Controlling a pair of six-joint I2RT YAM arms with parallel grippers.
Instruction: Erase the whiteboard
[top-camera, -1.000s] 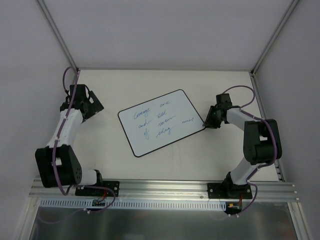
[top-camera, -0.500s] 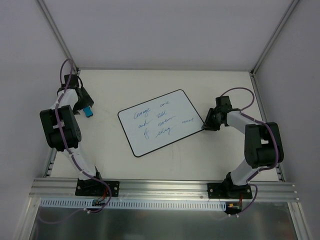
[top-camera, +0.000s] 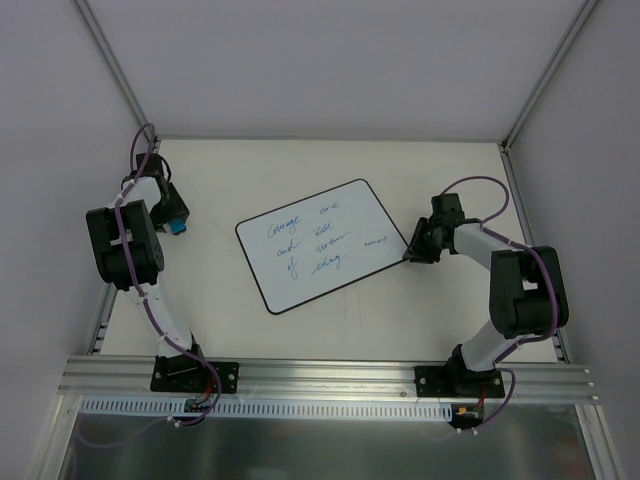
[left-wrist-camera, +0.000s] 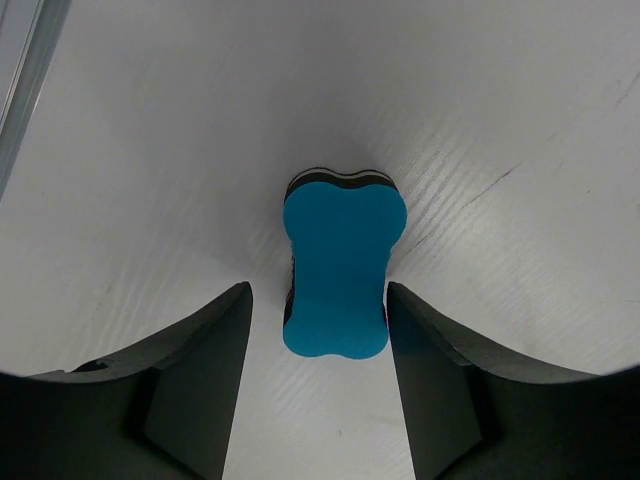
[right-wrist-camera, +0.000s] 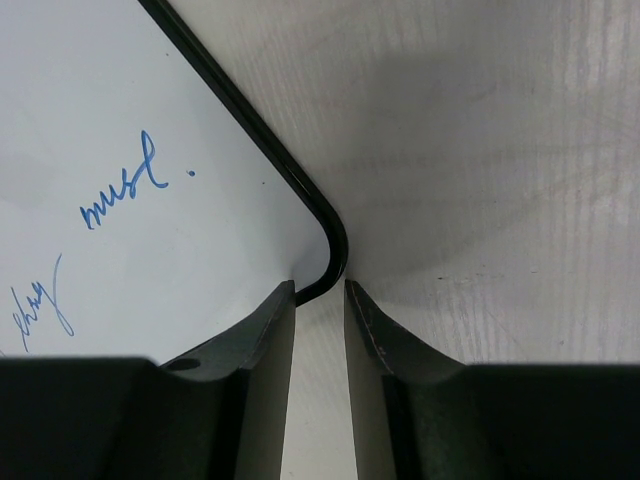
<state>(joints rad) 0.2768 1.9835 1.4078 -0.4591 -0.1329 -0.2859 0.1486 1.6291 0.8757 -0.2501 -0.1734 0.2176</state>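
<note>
The whiteboard (top-camera: 320, 245) lies tilted at mid-table with blue handwriting on it; its lower right corner (right-wrist-camera: 150, 100) fills the right wrist view. My right gripper (top-camera: 410, 252) sits at that corner, jaws narrow (right-wrist-camera: 318, 285), with the black rounded rim between the open tips. A small blue eraser (top-camera: 178, 227) lies on the table at the far left. My left gripper (top-camera: 172, 215) is down over it. In the left wrist view the eraser (left-wrist-camera: 340, 270) has its near end between the fingers; the right finger (left-wrist-camera: 420, 330) touches it, and the left finger (left-wrist-camera: 215, 340) stands a little off.
The cream tabletop (top-camera: 450, 180) is boxed in by white walls and metal corner posts (top-camera: 120, 80). A metal rail (top-camera: 330, 375) carrying both arm bases runs along the near edge. A frame strip (left-wrist-camera: 20, 80) lies close to the left of the eraser.
The left arm has folded back toward the far left, bringing its gripper down round the blue eraser, and the jaws have narrowed. The right arm and whiteboard have hardly moved.
</note>
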